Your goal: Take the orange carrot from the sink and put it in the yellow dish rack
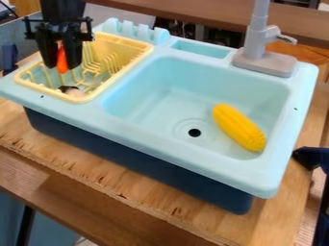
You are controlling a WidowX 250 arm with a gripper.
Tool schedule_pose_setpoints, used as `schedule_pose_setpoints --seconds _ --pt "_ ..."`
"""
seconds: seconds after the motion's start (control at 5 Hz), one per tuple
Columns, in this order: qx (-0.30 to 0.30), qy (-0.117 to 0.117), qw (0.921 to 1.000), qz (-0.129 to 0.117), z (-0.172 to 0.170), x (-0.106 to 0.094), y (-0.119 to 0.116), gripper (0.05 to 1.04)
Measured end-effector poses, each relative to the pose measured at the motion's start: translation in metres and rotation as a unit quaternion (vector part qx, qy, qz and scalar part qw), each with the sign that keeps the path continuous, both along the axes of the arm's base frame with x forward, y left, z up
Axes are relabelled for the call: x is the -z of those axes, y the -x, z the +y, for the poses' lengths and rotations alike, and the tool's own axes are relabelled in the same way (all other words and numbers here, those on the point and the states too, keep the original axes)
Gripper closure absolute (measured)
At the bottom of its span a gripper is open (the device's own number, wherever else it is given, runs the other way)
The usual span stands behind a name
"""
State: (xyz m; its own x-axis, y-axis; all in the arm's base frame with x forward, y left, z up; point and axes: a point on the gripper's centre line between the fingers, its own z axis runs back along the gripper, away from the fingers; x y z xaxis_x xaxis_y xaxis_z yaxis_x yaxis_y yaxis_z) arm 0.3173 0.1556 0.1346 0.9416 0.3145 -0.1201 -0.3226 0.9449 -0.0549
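Observation:
The black gripper [62,64] hangs at the upper left over the yellow dish rack [143,50]. It is shut on a slim orange-red object [62,61], which points downward between the two fingers. Just below the gripper, a small dark and pale pinkish object [72,90] lies near the front end of the rack. A yellow toy corn cob [238,127] rests at a slant in the right part of the light blue sink basin [154,91], beside the drain.
A grey faucet [263,53] stands at the sink's back right. Slotted light blue holders [133,30] rise behind the rack. The sink unit sits on a wooden table [83,166], and a dark blue object [311,157] stands at the right edge.

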Motion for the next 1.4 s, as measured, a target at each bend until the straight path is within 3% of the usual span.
schedule_pose_setpoints --seconds 0.2,0.8,1.0,1.2,1.4 --pt "0.005 0.006 0.9999 0.010 0.001 0.010 -0.003 0.617" --pt "0.083 0.010 0.9953 0.049 -0.043 0.037 -0.021 0.617" --pt "0.071 -0.002 0.9963 0.048 -0.038 0.034 -0.027 0.617" --pt "0.059 -0.012 0.9967 0.053 -0.034 0.030 -0.027 0.539" --pt "0.038 -0.013 0.9969 0.068 -0.028 0.029 -0.021 0.247"
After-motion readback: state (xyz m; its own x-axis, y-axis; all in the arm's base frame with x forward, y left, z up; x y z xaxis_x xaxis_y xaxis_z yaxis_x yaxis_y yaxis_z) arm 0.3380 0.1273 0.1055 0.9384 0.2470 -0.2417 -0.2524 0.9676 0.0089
